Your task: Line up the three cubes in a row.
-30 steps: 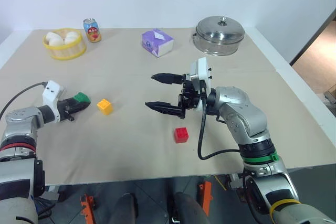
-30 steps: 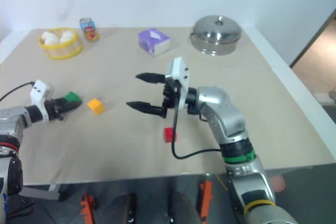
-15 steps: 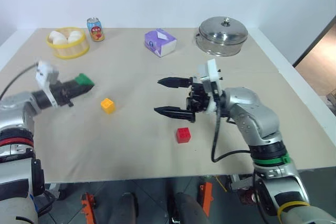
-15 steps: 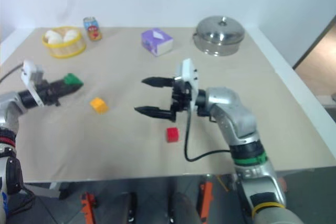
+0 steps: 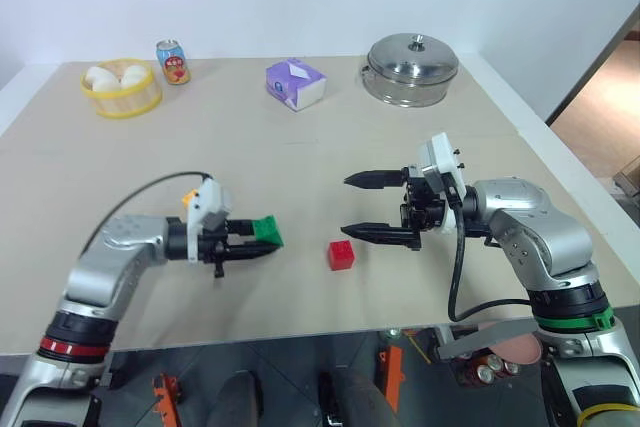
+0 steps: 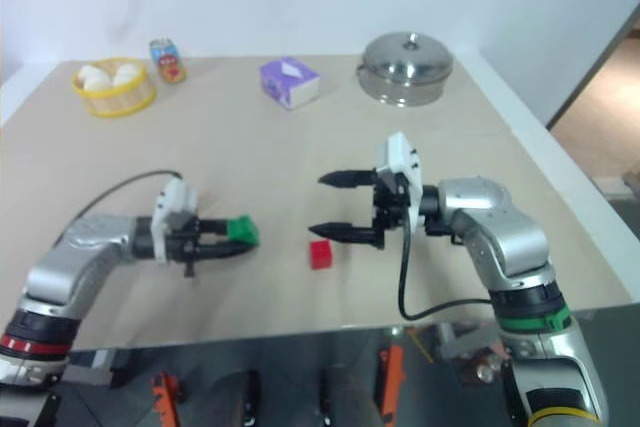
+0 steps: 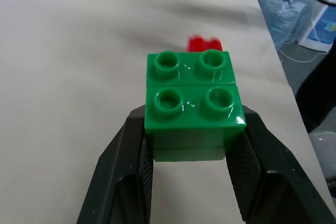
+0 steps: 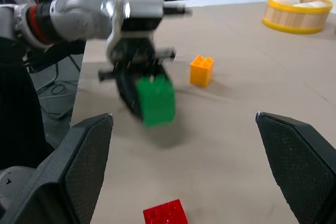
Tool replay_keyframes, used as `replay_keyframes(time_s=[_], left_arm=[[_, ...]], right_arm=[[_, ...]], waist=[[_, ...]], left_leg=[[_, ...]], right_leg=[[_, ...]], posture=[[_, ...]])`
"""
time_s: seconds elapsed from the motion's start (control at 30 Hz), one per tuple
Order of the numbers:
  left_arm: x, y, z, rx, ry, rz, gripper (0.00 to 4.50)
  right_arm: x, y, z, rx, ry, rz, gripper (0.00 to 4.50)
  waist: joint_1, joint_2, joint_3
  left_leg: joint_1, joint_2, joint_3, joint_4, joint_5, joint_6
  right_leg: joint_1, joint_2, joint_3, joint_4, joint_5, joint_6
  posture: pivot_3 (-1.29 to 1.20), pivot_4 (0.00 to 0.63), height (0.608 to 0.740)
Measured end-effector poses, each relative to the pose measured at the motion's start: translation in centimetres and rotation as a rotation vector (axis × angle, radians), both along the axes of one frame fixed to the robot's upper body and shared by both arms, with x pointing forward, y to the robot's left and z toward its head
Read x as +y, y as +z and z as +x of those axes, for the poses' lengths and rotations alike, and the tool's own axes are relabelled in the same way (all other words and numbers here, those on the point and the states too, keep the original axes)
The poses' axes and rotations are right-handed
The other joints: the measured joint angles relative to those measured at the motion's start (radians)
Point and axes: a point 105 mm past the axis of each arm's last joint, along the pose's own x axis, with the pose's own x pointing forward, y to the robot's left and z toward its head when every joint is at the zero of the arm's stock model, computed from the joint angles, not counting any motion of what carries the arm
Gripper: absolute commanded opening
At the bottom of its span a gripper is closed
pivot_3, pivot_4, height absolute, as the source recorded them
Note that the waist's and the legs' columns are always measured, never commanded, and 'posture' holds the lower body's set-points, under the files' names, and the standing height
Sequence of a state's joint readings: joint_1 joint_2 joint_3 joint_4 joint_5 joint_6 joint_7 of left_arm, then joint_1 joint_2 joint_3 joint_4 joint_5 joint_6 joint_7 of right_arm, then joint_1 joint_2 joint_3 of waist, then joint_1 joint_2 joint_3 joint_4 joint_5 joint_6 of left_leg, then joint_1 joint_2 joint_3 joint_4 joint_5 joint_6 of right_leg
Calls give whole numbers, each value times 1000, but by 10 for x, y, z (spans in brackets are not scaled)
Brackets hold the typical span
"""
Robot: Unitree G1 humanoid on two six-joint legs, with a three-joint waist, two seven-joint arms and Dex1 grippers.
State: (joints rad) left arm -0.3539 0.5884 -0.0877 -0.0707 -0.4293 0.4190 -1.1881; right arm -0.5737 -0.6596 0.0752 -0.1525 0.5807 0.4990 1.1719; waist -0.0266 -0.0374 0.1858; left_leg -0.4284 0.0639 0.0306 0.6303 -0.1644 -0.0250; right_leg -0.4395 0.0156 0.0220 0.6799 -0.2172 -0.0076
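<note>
Jaws: L gripper [image 5: 262,238] clamped on green cube [image 5: 267,231] — R gripper [image 5: 360,206] apart, near red cube [image 5: 341,255].

Head pair high over the table [image 5: 300,147], looking down; both wrist cameras close, sharing the green cube [image 7: 191,103].

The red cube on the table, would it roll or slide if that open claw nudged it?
Probably slide, not roll: the red cube has flat sides and sits squarely on the table. It looks like hard plastic, so likely stiff and light. Its small size suggests the open right gripper could knock it askew easily.
</note>
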Motion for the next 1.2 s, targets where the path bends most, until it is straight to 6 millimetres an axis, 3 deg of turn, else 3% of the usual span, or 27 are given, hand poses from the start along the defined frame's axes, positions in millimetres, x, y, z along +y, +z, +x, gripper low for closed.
replay_keyframes(time_s=[0.17, 0.43, 1.2], left_arm=[[-10, -10, 2, -24, 2, 26, 1338], [-9, -26, 6, -36, -19, 106, 1338], [-16, -29, 8, -105, -96, 163, 1338]], right_arm=[[2, 0, -2, -11, -7, 0, 4500], [-2, -2, -3, -10, -15, -20, 4500], [-1, -2, -2, -12, -18, -20, 4500]], waist=[[1, 0, 0], [1, 0, 0], [1, 0, 0]], left_leg=[[0, -1, 1, 0, 0, 0], [-1, -1, 1, 0, 0, 0], [-1, -1, 0, 0, 0, 0]], right_leg=[[0, -1, 1, 0, 0, 0], [0, -1, 1, 0, 0, 0], [0, -1, 1, 0, -1, 0]], posture=[[0, 150, 740], [0, 150, 740], [0, 150, 740]])
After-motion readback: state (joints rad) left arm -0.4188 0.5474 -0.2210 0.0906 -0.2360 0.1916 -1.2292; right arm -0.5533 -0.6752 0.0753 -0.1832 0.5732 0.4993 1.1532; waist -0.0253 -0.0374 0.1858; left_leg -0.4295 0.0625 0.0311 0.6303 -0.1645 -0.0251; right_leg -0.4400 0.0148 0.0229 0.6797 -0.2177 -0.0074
